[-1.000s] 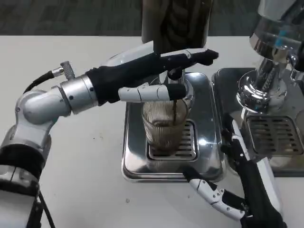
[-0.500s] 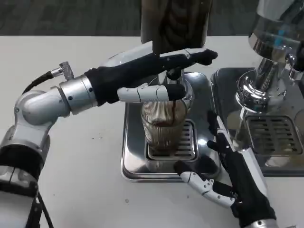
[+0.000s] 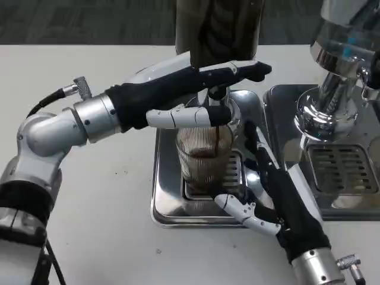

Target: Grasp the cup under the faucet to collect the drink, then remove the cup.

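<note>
Fingers of left hand (image 3: 178, 98) resting open on faucet above ribbed clear glass cup (image 3: 205, 155). Cup standing upright on slotted grate of polished steel drip tray (image 3: 169, 196), under faucet (image 3: 218, 92), taking dark stream, brown drink pooling inside. Right hand (image 3: 273, 196) hovering just beside cup, fingers spread, holding nothing. Glossy chrome machine (image 3: 338, 89) standing at right.

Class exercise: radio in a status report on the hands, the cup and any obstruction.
Left hand on the faucet above the cup. Right hand open beside the ribbed glass cup, not gripping. Cup on drip tray, dark drink streaming in. Nothing between right hand and cup.
</note>
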Tool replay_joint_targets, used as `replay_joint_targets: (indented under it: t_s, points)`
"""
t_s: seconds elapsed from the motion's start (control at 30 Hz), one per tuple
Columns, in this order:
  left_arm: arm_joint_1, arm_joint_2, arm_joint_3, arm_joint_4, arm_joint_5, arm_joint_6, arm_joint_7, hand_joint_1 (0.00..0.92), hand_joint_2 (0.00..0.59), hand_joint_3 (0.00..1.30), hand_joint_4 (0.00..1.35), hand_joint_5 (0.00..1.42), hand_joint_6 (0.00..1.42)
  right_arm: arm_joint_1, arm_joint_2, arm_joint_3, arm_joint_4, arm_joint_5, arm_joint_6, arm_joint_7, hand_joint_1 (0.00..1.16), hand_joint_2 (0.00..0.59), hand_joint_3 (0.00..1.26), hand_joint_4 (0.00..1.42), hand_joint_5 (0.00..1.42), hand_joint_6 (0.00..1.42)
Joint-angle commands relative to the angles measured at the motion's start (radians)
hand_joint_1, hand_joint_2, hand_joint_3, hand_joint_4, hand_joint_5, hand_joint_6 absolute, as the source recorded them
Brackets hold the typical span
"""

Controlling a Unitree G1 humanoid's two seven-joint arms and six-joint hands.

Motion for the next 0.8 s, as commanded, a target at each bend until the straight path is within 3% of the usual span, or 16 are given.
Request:
replay_joint_targets:
  t_s: [0.03,0.8]
  points:
    - [0.054,0.032,-0.02,0.025,0.047,0.045,-0.019,0.0,0.089,0.11,0.0,0.0,0.0,-0.027,0.004,-0.013,0.031,0.01,0.001,0.014,0.64,0.212,0.0,0.0,0.02,0.11]
    - [0.075,0.051,-0.014,-0.001,0.042,0.047,-0.018,0.0,0.09,0.11,0.0,0.0,0.0,-0.13,0.031,-0.027,0.195,0.04,-0.023,0.06,0.65,0.214,0.0,0.0,0.02,0.11]
